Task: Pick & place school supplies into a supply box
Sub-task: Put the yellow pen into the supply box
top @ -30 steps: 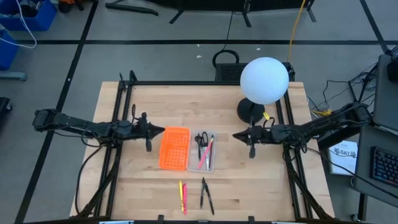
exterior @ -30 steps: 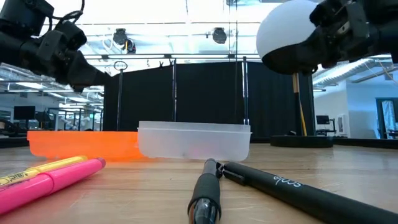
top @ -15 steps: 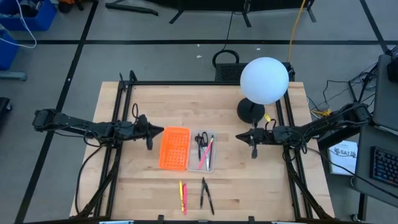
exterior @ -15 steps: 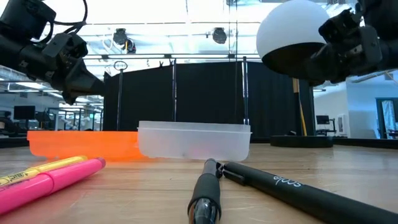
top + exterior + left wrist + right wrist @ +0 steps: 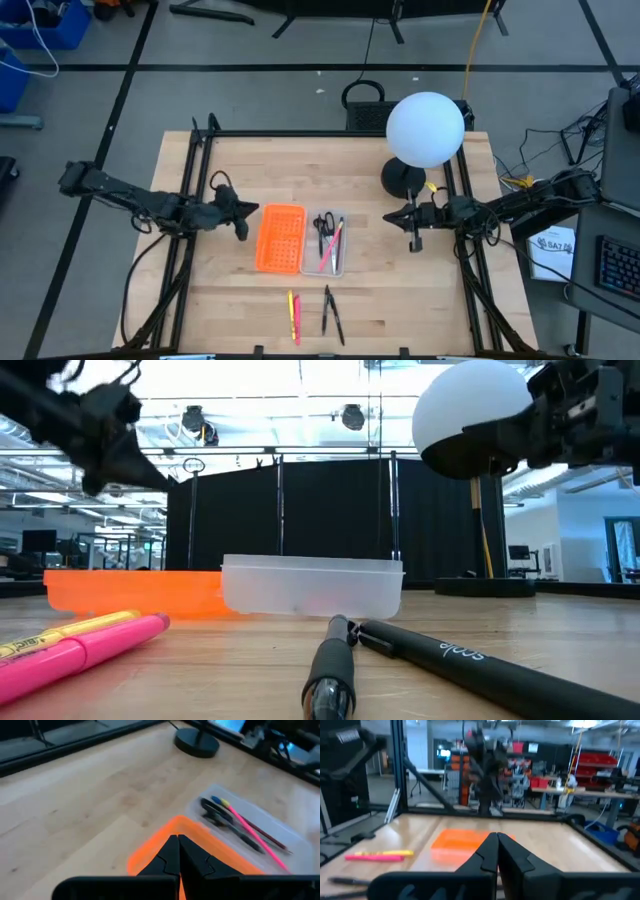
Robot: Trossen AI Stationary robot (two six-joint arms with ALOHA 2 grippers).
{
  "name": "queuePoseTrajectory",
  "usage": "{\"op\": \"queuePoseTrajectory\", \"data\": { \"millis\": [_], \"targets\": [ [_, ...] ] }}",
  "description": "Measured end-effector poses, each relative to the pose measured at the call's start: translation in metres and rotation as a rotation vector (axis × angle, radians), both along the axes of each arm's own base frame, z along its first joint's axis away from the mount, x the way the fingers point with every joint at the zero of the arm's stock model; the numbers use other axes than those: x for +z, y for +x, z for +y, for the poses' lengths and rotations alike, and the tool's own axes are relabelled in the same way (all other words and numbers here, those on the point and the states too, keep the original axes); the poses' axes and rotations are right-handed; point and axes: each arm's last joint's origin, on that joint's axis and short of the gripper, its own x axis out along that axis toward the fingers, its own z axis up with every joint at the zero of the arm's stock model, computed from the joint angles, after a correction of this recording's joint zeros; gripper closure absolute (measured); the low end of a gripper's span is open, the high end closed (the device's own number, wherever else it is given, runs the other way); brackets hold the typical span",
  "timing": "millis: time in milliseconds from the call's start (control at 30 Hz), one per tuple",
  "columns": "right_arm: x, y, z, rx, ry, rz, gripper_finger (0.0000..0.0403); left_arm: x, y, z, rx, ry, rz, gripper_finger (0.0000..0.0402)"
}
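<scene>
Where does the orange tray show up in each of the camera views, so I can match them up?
High view: the orange tray lies mid-table, just left of the clear supply box.
Low view: a flat orange strip at the left, meeting the clear box.
Left wrist view: just past that arm's shut fingers.
Right wrist view: a blurred orange block at mid-picture.
Shared landmark: the clear box beside it, though the right wrist view does not show it clearly.
</scene>
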Motion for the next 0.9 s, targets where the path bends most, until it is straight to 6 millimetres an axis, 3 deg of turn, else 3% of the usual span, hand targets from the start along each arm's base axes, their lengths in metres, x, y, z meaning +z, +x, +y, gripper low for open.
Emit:
{"op": "queuePoseTrajectory", "data": {
  "millis": [167,333,667,900],
  "targets": [
    [-0.005,0.000,0.000,0.006,0.034,0.051,0.0403,0.031,0.024,-0.034,-0.058,-0.039,0.103,0.0399],
    [-0.006,0.000,0.001,0.009,0.049,0.064,0.0403,0.040,0.051,-0.082,-0.049,-0.119,0.254,0.0400],
    [-0.003,0.000,0.001,0.010,0.049,0.029,0.0403,0.018,0.095,-0.185,0.085,-0.391,0.342,0.0400],
    [0.000,0.000,0.002,0.061,0.031,0.004,0.0403,0.000,0.147,-0.239,0.153,-0.497,0.458,0.0400]
  ]
}}
